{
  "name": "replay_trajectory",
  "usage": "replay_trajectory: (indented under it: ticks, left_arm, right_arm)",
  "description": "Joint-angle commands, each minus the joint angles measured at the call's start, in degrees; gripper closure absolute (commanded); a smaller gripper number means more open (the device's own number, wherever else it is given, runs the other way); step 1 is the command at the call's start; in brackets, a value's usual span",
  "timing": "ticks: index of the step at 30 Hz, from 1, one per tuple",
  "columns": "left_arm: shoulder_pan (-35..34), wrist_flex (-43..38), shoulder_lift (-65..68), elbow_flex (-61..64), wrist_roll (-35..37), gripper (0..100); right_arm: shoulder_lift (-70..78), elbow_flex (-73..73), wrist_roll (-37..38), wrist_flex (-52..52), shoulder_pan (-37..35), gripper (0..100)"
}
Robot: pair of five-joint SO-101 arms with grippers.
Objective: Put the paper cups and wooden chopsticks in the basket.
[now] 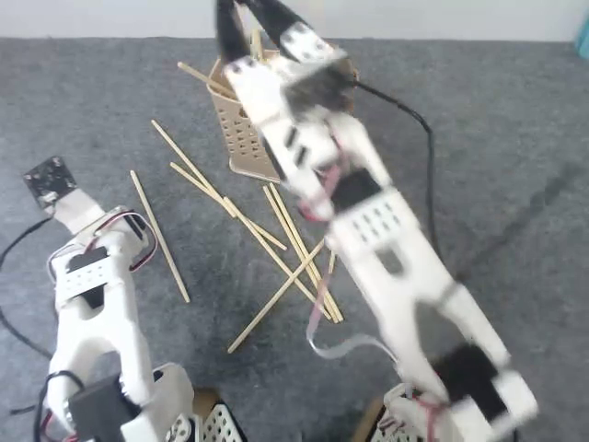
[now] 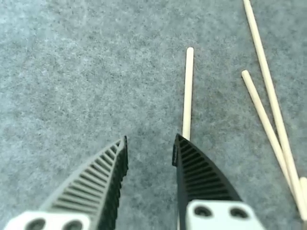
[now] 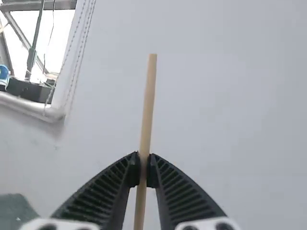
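My right gripper (image 3: 144,165) is shut on a wooden chopstick (image 3: 149,96) that points up toward a pale wall. In the high view this gripper (image 1: 250,17) is raised above the perforated plastic basket (image 1: 241,138), which has chopsticks (image 1: 207,78) sticking out of it. My left gripper (image 2: 150,139) hangs open just above the grey carpet. A single chopstick (image 2: 188,91) lies beside one of its fingers and is not between them. The left arm (image 1: 92,276) stands at the near left, next to a lone chopstick (image 1: 158,235).
Several loose chopsticks (image 1: 276,249) lie crossed on the carpet between the arms, and one more (image 2: 266,91) is near my left gripper. A black cable (image 1: 414,120) runs along the right arm. A window (image 3: 33,52) shows behind the right gripper.
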Motion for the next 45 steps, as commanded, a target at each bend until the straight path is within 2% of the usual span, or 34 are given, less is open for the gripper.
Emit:
replay_trajectory:
  ticks: [1, 6, 10, 12, 14, 18, 27, 32, 36, 39, 42, 45]
  left_arm:
    - [0.53, -1.67, -0.7, -0.48, 0.09, 86]
    - [0.53, -1.67, -0.7, -0.48, 0.09, 86]
    - [0.53, -1.76, -0.7, -0.57, 0.09, 86]
    - [0.53, -1.76, -0.7, -0.57, 0.09, 85]
    - [0.53, -1.76, -0.7, -0.57, 0.09, 85]
    - [0.53, -1.67, -0.7, -0.57, 0.09, 85]
    - [0.53, -1.23, -0.7, -0.57, 0.09, 85]
    - [0.62, 4.22, 0.0, -3.21, 0.0, 85]
    - [0.7, 6.07, 0.0, -3.82, -0.18, 85]
    - [0.7, 6.15, 0.0, -3.82, 0.0, 85]
    - [2.02, 6.24, 0.7, -3.82, 0.0, 86]
    - [2.9, 6.33, 4.92, -6.64, 0.0, 86]
  right_arm:
    - [10.59, -15.47, 5.89, -1.27, -0.48, 98.9]
    - [20.53, -21.98, 6.24, -1.27, 1.01, 98.9]
    - [23.69, -21.8, 6.24, -1.1, 2.51, 98.6]
    - [23.43, -21.89, 6.24, 2.15, 3.3, 98.4]
    - [21.67, -22.07, 4.75, 8.13, 4.26, 96.0]
    - [15.34, -22.24, -4.92, 21.85, 5.58, 87.4]
    - [-1.8, -22.15, -15.65, 45.67, 7.52, 87.2]
    - [-13.49, -21.8, -24.7, 69.14, 7.6, 87.2]
    - [-18.42, -19.69, -27.16, 89.01, 7.34, 87.2]
    - [-19.56, -15.21, -27.52, 98.68, 8.22, 87.2]
    - [-20.35, -8.18, -27.43, 103.43, 11.38, 87.3]
    - [-20.35, 0.0, -27.43, 103.96, 15.52, 88.2]
